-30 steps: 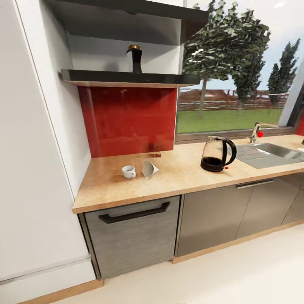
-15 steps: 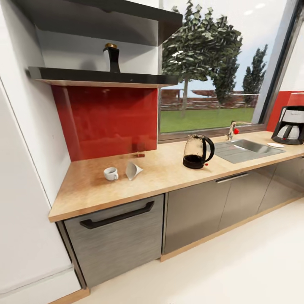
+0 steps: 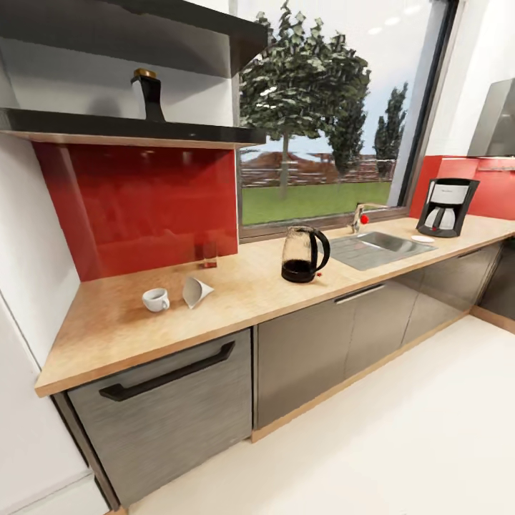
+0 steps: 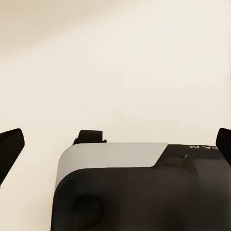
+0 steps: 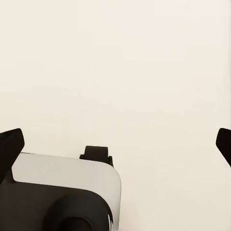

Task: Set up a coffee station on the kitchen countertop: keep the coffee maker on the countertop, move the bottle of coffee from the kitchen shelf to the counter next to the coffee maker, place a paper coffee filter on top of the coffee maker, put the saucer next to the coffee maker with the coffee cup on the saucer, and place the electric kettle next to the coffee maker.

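Step in hand, my guess: approach, nothing gripped. Left end effector (image 4: 115, 144) and right end effector (image 5: 115, 142) spread wide, empty, over pale floor. Cup (image 3: 155, 299), filter (image 3: 195, 291) near counter (image 3: 236, 300) left end; kettle (image 3: 303, 254) mid-counter; maker (image 3: 447, 207) far right end; jar (image 3: 208, 254) at back edge. Next: roll closer, reach.

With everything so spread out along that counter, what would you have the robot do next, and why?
Probably roll up to the countertop near the coffee cup and paper coffee filter. Both lie far from the coffee maker, which stands past the sink, and both end effectors, left and right, are open, holding nothing.
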Tool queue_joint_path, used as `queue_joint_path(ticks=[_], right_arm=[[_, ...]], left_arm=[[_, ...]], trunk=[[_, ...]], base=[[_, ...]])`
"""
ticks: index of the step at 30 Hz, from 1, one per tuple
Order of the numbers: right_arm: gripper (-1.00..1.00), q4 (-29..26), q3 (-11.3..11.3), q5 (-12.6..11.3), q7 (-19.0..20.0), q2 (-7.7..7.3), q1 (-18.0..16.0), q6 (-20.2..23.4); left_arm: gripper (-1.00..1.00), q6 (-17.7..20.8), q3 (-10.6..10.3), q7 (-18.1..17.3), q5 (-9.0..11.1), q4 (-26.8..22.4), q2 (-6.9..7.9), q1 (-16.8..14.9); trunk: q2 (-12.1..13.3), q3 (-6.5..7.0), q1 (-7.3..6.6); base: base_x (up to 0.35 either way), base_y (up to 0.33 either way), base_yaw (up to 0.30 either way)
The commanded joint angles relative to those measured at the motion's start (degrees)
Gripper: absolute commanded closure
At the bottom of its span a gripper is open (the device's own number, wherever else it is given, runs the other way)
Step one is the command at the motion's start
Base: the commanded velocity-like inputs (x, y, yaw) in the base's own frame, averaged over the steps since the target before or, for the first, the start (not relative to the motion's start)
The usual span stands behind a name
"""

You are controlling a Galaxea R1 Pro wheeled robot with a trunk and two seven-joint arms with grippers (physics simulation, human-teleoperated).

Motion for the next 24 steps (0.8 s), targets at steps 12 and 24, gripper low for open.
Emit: queue_joint_path(ticks=[12,24], right_arm=[[-1.00,0.0,0.0,0.4,0.0,-0.02,0.0,-0.2],[-1.00,0.0,0.0,0.4,0.0,-0.02,0.0,-0.2]], left_arm=[[-1.00,-0.1,0.3,0.0,0.1,-0.1,-0.05,0.0],[-1.00,0.0,0.3,0.0,0.1,-0.1,-0.04,0.0]], trunk=[[0.0,-0.05,0.00],[0.0,-0.05,0.00]], base=[[0.000,0.000,-0.256],[0.000,0.000,-0.257]])
